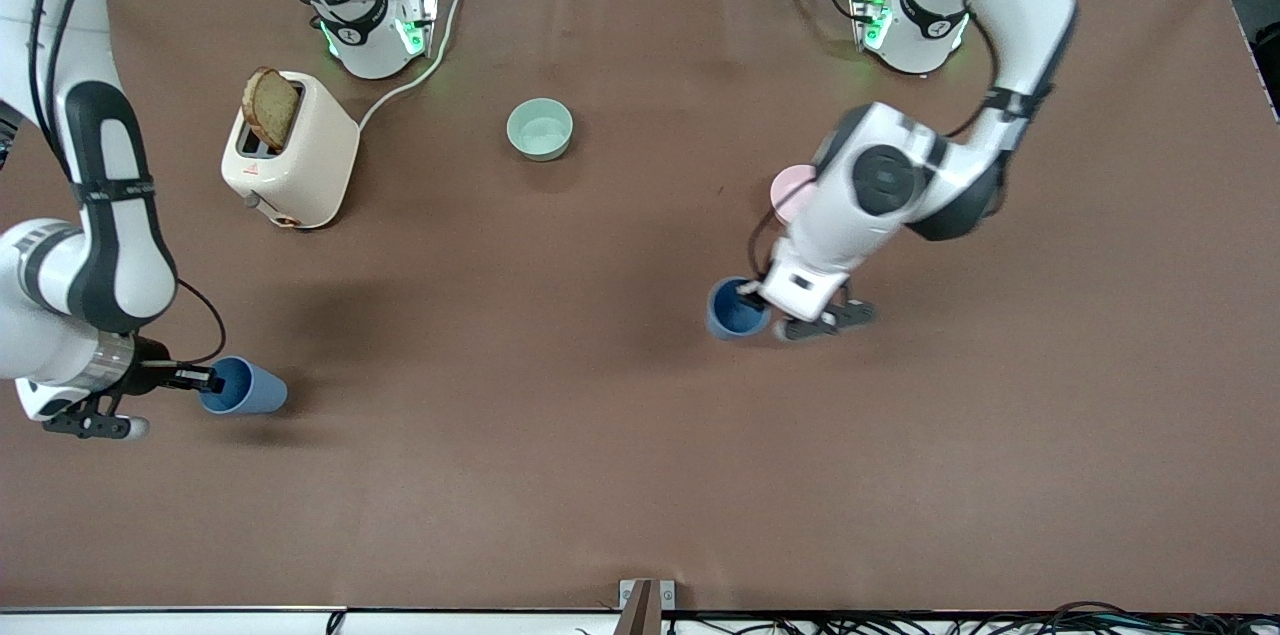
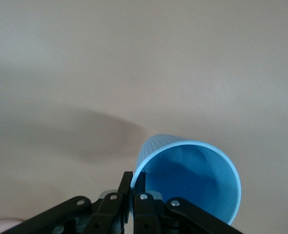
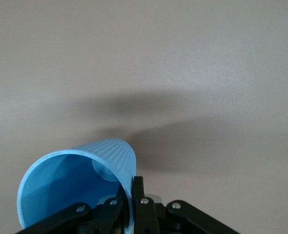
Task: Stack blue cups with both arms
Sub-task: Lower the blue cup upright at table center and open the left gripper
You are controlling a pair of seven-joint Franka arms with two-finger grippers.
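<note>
Two blue cups are in view, each held by its rim. My right gripper is shut on the rim of one blue cup at the right arm's end of the table, well back from the front edge. That cup is tilted, its mouth toward the gripper. In the right wrist view the gripper pinches the cup's wall. My left gripper is shut on the rim of the other blue cup over the middle of the table. In the left wrist view the gripper pinches that cup's rim. Both cups cast shadows apart from themselves.
A cream toaster with a slice of bread stands near the right arm's base, its cord running toward the base. A pale green bowl sits mid-table. A pink bowl is partly hidden by the left arm.
</note>
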